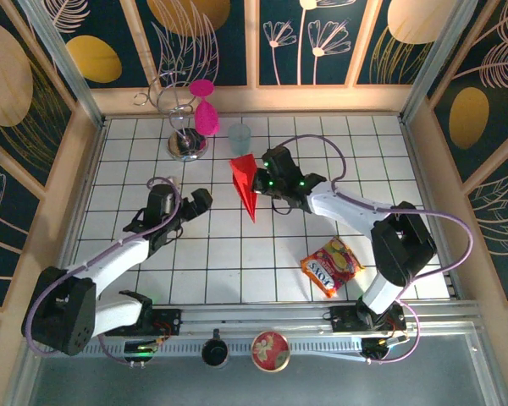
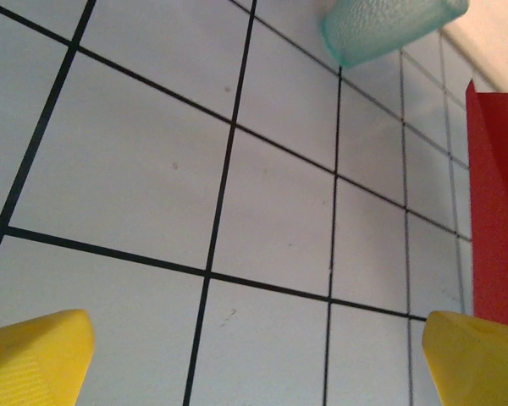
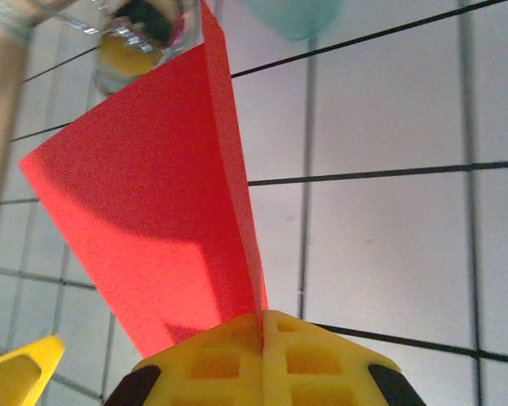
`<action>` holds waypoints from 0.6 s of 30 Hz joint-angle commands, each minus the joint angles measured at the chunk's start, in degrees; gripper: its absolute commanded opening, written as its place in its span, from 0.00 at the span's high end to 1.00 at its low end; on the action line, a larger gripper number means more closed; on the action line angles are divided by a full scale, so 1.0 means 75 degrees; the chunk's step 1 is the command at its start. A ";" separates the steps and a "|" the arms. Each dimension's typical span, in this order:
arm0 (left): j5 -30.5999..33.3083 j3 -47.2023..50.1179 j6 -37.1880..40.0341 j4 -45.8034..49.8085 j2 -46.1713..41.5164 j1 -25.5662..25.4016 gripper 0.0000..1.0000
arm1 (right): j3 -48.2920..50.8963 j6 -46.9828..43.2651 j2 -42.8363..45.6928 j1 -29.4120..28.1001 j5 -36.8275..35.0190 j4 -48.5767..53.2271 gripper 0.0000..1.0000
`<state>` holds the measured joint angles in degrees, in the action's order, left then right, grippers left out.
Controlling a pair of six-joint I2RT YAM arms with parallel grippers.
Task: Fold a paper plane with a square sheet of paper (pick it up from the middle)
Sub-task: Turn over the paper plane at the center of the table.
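The bright red paper plane (image 1: 246, 182) is a folded dart with its sharp point toward the near side, held off the table at the centre back. My right gripper (image 1: 262, 180) is shut on its fold; in the right wrist view the red paper (image 3: 165, 220) rises from between the closed yellow fingers (image 3: 237, 364). My left gripper (image 1: 205, 197) hangs open just left of the plane, its yellow fingertips (image 2: 34, 355) wide apart over bare tiles. The plane's red edge (image 2: 495, 211) shows at the right of the left wrist view.
A pale blue cup (image 1: 240, 138) stands behind the plane. A pink goblet (image 1: 205, 108) hangs on a chrome stand (image 1: 186, 144) at the back left. A red-and-yellow snack packet (image 1: 331, 265) lies at the near right. Wooden walls enclose the tiled table (image 1: 152, 254).
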<state>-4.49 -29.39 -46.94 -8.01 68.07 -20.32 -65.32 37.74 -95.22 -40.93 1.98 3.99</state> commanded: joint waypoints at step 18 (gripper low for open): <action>-0.2378 0.0012 -0.1107 -0.1807 0.1654 -0.0026 0.36 | 0.2697 0.1728 -0.1725 0.1086 0.4876 -0.6237 1.00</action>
<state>-19.18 -29.30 -53.21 -17.82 79.15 -20.16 -47.13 46.37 -106.98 -33.87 35.03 -34.46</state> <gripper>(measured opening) 0.652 0.050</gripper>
